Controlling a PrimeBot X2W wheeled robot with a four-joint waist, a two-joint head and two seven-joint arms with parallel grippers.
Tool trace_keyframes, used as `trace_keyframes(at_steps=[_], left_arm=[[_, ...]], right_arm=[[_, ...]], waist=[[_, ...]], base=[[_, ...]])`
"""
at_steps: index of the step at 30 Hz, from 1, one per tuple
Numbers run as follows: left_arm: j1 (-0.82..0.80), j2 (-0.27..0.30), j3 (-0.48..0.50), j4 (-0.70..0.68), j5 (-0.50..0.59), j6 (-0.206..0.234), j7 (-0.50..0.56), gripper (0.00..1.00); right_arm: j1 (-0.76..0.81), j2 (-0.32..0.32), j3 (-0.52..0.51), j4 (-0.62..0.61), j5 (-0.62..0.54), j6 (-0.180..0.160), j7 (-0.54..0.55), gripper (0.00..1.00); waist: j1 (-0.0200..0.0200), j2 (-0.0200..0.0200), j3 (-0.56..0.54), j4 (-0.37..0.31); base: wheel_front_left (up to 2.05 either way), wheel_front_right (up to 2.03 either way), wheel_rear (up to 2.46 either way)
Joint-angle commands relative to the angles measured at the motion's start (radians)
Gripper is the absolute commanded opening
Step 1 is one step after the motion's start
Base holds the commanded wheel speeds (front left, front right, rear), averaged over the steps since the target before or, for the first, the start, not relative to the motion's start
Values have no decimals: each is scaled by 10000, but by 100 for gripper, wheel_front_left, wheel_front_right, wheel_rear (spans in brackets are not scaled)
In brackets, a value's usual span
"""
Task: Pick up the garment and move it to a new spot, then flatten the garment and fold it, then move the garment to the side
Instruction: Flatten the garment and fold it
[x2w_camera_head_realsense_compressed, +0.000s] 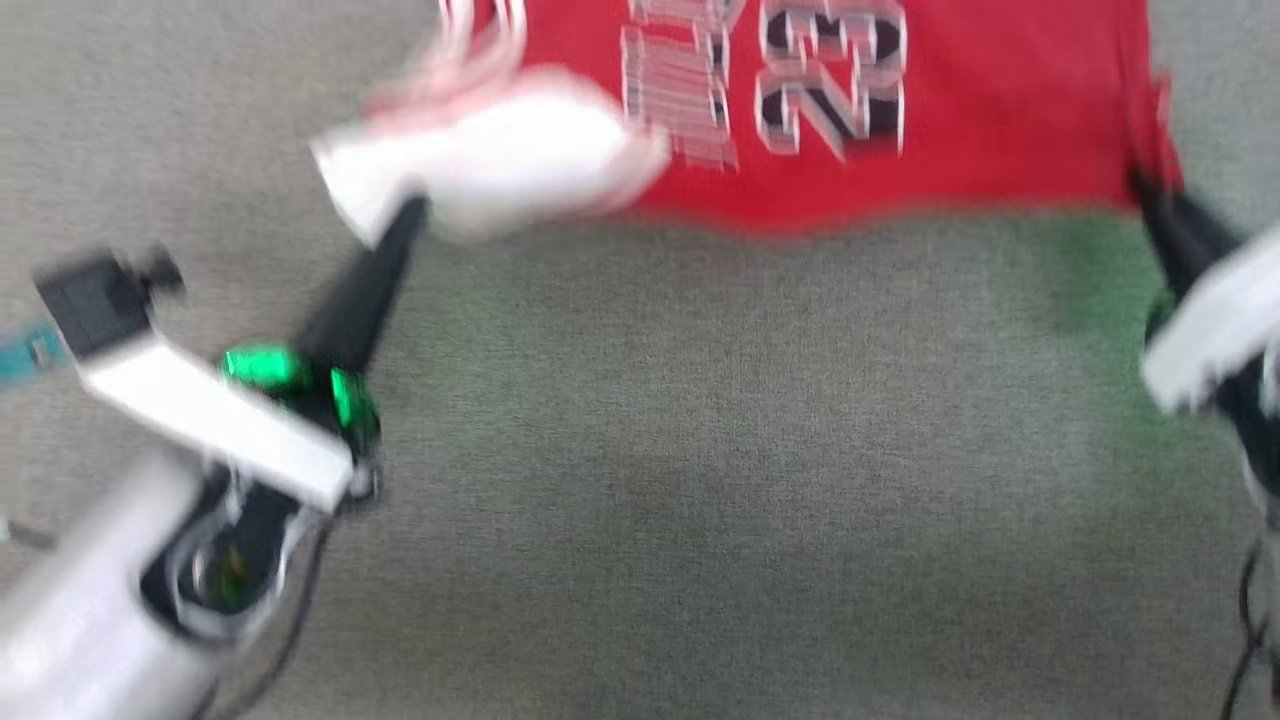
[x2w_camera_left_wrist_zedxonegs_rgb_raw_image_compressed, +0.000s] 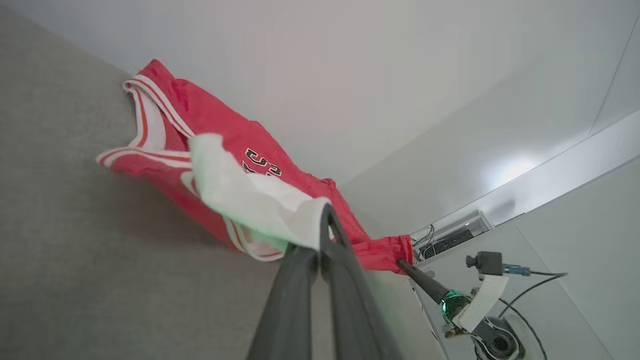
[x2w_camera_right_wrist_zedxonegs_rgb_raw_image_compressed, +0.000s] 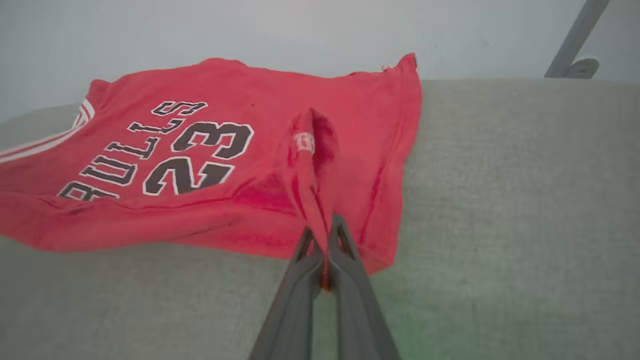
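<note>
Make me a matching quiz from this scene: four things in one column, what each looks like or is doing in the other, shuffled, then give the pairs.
Column one:
1. left gripper
2. right gripper
3. grey woven surface
4. number 23 printed on the soft red sleeveless shirt

Column two:
A. black digits edged in white
B. fingers shut on a red fold near the shirt's hem
C. fingers shut on white cloth
D. lies under the shirt

Pairs: 1-C, 2-B, 3-D, 4-A.
</note>
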Motion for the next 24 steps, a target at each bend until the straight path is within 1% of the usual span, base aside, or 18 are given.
trace_keyframes(at_steps=[1,3,6,10,13,16,18,21,24], left_arm=[[423,131,-1,-239,91,12,-69,0],[1125,384,-60,-811,199,12,-66,0],[2193,944,-33,-1555,320,12,-82,0],[3528,1419,398,-2438,492,12,-88,0],[4502,1557,706,-3045,621,12,-89,0],[5233,1448,1181,-3437,749,12,-90,0],[5439,1410,1366,-3547,912,12,-91,0],[5068,1373,1311,-3659,1099,12,-28,0],[4237,1267,1114,-3679,812,12,369,0]], right_arm=[[526,99,-131,-450,103,-8,167,0],[1579,291,-405,-1278,266,-8,560,0],[2919,536,-801,-2572,388,-8,1184,0],[4382,903,-1245,-4099,363,-8,1993,0],[5240,1240,-1573,-4990,368,-8,2444,0],[5884,1555,-1773,-5690,320,-8,2780,0],[6088,1724,-1870,-5999,300,-8,2861,0],[5955,1882,-1945,-6082,311,-8,2888,0],[5593,1830,-1982,-5845,235,-8,2739,0]], waist=[[0,0,-302,96],[0,0,-496,109],[0,0,-682,125],[0,0,-767,119],[0,0,-759,121],[0,0,-696,125],[0,0,-643,106],[0,0,-565,42],[0,0,-453,-42]], base=[[0,0,0],[0,0,0],[0,0,0],[0,0,0],[0,0,0],[0,0,0],[0,0,0],[0,0,0],[0,0,0]])
